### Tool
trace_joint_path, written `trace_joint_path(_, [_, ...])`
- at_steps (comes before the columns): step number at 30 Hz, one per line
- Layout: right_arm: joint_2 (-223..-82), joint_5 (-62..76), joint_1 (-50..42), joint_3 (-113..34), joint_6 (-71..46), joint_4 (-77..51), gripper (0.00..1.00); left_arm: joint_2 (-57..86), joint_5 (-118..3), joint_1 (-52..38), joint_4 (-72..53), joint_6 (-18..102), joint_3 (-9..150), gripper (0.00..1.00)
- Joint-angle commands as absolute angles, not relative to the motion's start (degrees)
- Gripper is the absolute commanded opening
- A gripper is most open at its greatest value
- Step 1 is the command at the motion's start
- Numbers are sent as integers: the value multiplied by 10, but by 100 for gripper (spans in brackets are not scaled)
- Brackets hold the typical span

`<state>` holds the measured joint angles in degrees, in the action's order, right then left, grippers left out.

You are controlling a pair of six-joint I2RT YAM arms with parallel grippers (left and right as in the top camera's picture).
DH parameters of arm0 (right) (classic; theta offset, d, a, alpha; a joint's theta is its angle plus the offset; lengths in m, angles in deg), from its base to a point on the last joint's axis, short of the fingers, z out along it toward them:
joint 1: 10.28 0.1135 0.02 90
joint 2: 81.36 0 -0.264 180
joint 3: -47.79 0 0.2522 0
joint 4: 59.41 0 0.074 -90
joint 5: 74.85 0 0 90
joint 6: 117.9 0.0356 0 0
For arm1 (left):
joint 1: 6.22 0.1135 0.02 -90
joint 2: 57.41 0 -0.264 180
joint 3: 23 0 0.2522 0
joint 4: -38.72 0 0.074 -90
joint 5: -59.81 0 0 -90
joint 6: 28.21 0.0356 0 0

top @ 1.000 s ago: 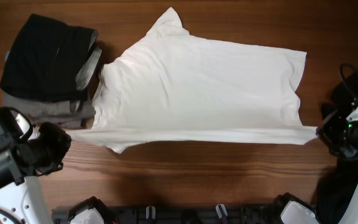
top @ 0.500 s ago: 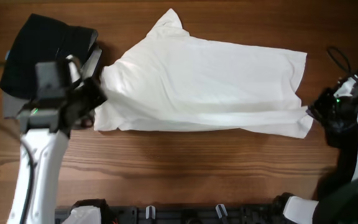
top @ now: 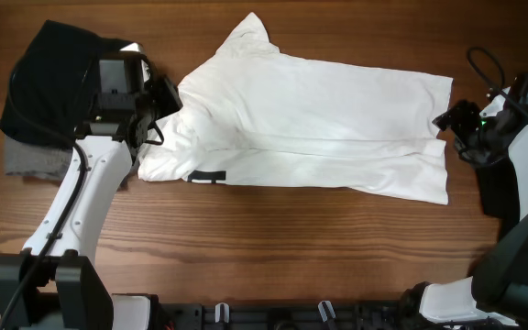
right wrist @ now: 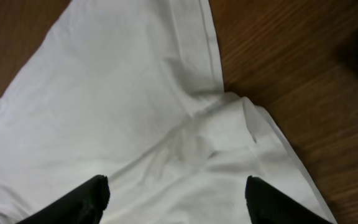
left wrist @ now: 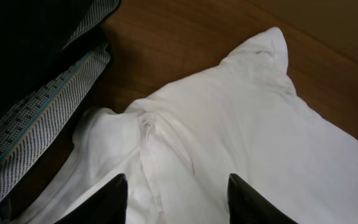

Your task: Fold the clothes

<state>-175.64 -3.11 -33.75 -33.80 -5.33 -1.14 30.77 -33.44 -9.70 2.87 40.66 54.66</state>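
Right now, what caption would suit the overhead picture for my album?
Robot's left hand and right hand open at opposite ends of a half-folded white T-shirt on a table, dark clothes stacked nearby.

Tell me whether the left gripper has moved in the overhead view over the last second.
Yes. The left gripper went up the view, from below the dark folded pile to level with it, at the white T-shirt edge.

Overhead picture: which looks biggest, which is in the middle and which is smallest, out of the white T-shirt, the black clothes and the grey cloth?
1. white T-shirt: by far the largest.
2. black garment: in the middle.
3. grey garment: smallest, but it is partly hidden under the black one, so only the part that shows is counted.
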Motion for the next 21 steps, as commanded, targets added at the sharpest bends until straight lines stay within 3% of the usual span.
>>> trace_joint_path(1, [-1763,-28,-350,-337,-69,35,78,299,-327,-97,-19,425,553,60])
trace_joint_path(4, [-1763,27,-354,-331,-68,144,82,296,-329,-97,-130,425,553,59])
trace_joint_path(7, [-1763,40,-354,-289,-67,161,87,308,-328,-97,-234,424,548,61])
trace_joint_path(12, [-1764,40,-354,-178,-51,62,80,339,-326,-97,-219,401,488,64])
trace_joint_path(14, [-1764,40,-354,-156,-53,35,84,356,-326,-97,-205,399,473,63])
trace_joint_path(19, [-1764,46,-354,-142,-68,-5,87,414,-306,-97,-171,399,466,56])
trace_joint_path(21, [-1764,64,-354,-142,-67,-14,88,439,-294,-97,-151,399,466,46])
